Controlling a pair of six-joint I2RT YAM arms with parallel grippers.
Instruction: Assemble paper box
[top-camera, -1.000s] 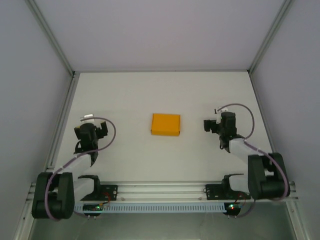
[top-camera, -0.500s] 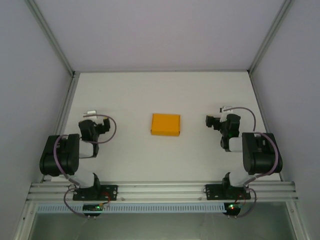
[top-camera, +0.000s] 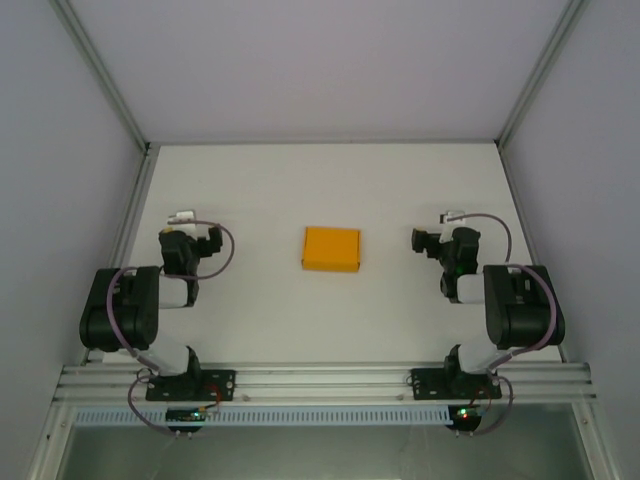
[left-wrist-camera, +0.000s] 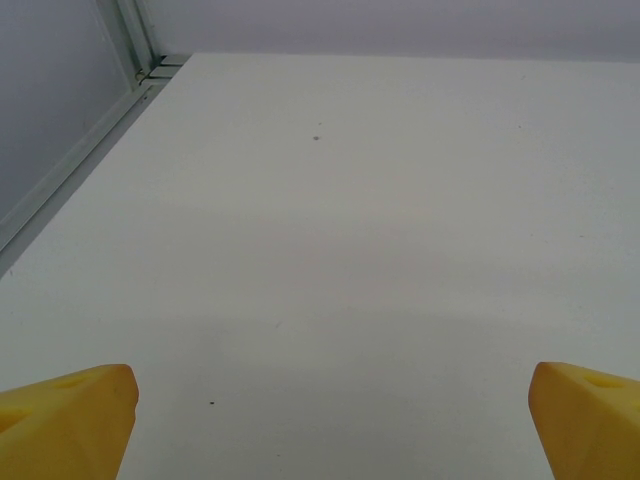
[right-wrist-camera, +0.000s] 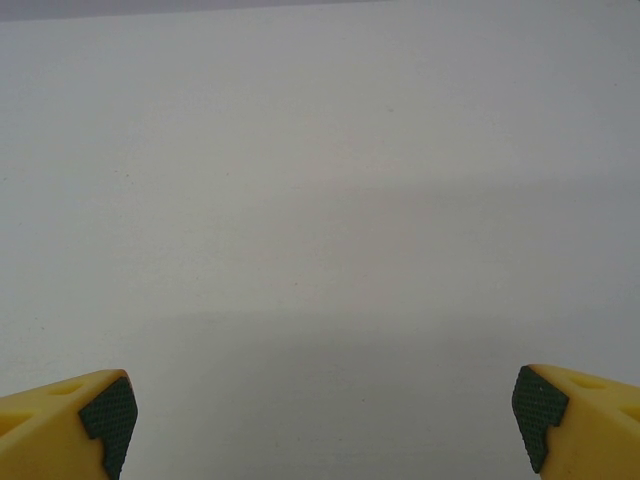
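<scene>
The paper box (top-camera: 331, 248) is a small, low, bright orange rectangle lying flat at the middle of the white table (top-camera: 320, 190). My left gripper (top-camera: 193, 243) hangs well to the box's left, over its folded arm. My right gripper (top-camera: 432, 243) hangs about as far to the box's right. In the left wrist view the left gripper (left-wrist-camera: 335, 425) is open, its yellow fingertips (left-wrist-camera: 70, 415) far apart over bare table. The right gripper (right-wrist-camera: 325, 425) is open too, with green-padded fingertips (right-wrist-camera: 105, 410) at the bottom corners and nothing between them.
Pale walls close in the table on three sides, with aluminium posts at the back corners. A metal rail (left-wrist-camera: 70, 170) runs along the table's left edge. The arms' mounting rail (top-camera: 320, 380) crosses the near edge. Both elbows are folded back by their bases.
Both arms have folded back, their elbows pulled in from the near corners. Both grippers have stayed wide open. The orange box has not moved.
</scene>
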